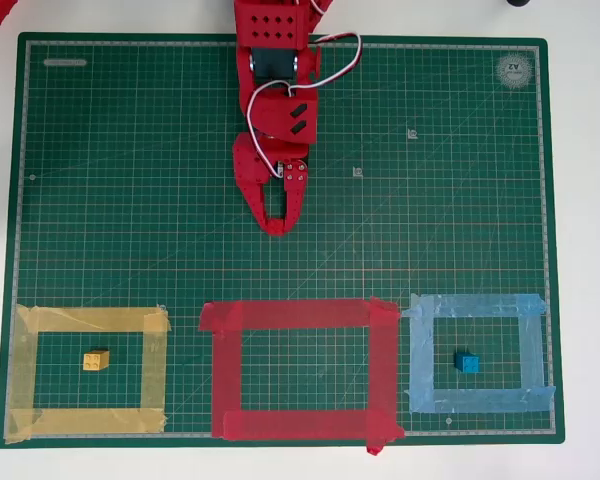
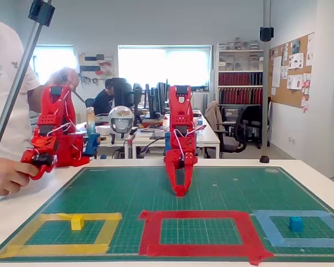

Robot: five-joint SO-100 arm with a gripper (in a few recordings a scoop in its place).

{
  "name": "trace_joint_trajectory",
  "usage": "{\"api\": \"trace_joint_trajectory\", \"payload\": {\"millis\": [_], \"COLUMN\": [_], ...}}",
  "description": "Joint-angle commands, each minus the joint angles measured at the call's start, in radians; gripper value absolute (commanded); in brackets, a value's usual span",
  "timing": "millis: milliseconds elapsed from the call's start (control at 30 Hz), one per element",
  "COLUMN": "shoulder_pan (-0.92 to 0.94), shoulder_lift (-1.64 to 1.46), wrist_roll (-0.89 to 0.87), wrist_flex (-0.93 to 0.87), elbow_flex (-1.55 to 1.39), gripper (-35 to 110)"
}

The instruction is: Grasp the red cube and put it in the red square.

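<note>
My red gripper [image 1: 276, 226] points down at the middle of the green mat [image 1: 130, 200], its tip low over the surface in the fixed view [image 2: 181, 191]. The fingers [image 1: 267, 205] close in on a small red block at their tips, which looks like the red cube [image 1: 276, 229], hard to tell from the red fingers. The red square [image 1: 225, 370] of wide tape lies at the mat's near edge, straight ahead of the gripper and apart from it, with bare mat inside; in the fixed view the red square [image 2: 150, 231] is front centre.
A yellow cube [image 1: 96, 360] sits inside a yellow tape frame [image 1: 25, 370] on the left. On the right a blue cube [image 1: 467, 362] sits inside a light blue tape frame [image 1: 420, 360]. A white table surrounds the mat. A person stands at the left in the fixed view.
</note>
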State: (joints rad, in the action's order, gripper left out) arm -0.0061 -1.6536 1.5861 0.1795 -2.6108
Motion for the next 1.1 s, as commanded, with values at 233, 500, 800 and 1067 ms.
{"api": "trace_joint_trajectory", "payload": {"millis": [233,500,800,1067], "shoulder_pan": [-0.005,0.014,-0.020,-0.032], "shoulder_lift": [-0.015,0.012,0.239,0.410], "wrist_roll": [0.020,0.014,-0.006,-0.051], "wrist_flex": [0.012,-0.175,-0.175,-0.359], "elbow_flex": [0.051,0.330,0.666,0.940], "gripper": [0,0,0,-1]}}
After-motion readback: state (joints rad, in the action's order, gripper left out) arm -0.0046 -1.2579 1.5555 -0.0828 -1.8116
